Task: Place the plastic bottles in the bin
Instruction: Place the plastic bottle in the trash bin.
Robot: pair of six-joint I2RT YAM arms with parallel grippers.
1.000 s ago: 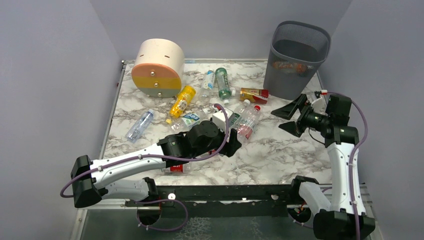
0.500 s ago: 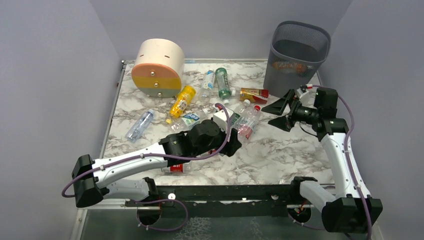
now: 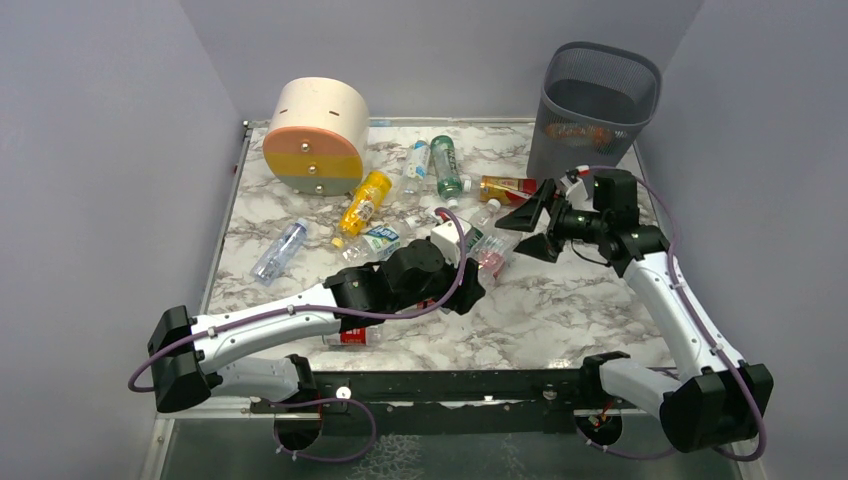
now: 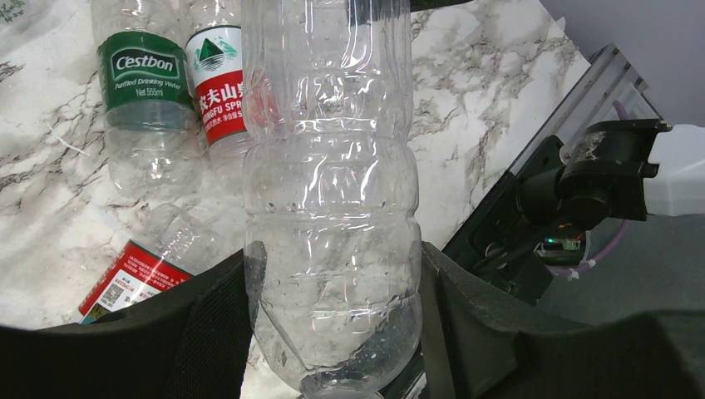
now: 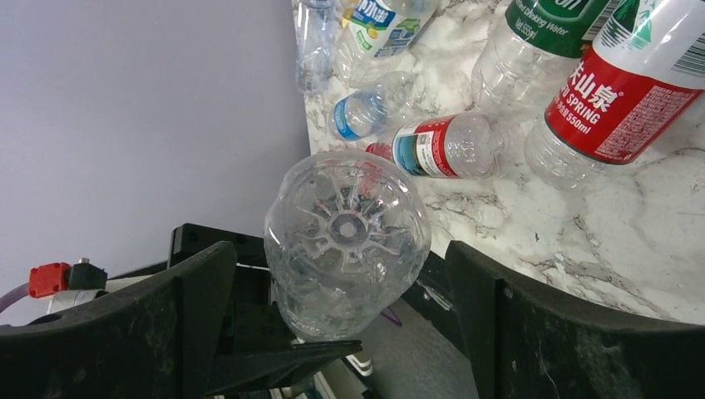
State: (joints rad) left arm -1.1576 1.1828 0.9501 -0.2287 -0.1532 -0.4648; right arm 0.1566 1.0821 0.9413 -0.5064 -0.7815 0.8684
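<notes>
While I watch the three feeds, I log one clear, label-less plastic bottle [image 4: 332,208] clenched in the left gripper [image 4: 334,253]. Both black fingers press its ribbed sides, over the middle of the white-grey marbled table [image 3: 560,300]. I cannot tell whether it is clear of the surface. Its moulded base faces the right wrist camera.

Right gripper [image 3: 508,241]: jaws spread wide and released, just beside the left gripper. In its own view the bottle base lies between its fingers; I cannot resolve any contact.

The other plastic bottles lie flat on the table:
- A red-labelled clear bottle [image 4: 220,91] and a green-labelled clear bottle [image 4: 137,100] lie side by side next to the held one.
- A yellow-orange bottle [image 3: 365,200] and a green bottle [image 3: 447,165] lie toward the far edge.
- A clear bluish bottle [image 3: 282,250] lies near the left edge.
- An orange bottle with red label [image 3: 508,188] lies near the foot of the bin.
- Another red-labelled bottle [image 3: 352,337] lies under the left arm, by the near edge.

The dark grey mesh bin [image 3: 590,130] stands upright at the far right corner. Something orange and red shows through its mesh, which I cannot identify. A round beige, orange and yellow drawer unit [image 3: 317,135] sits at the far left corner.
</notes>
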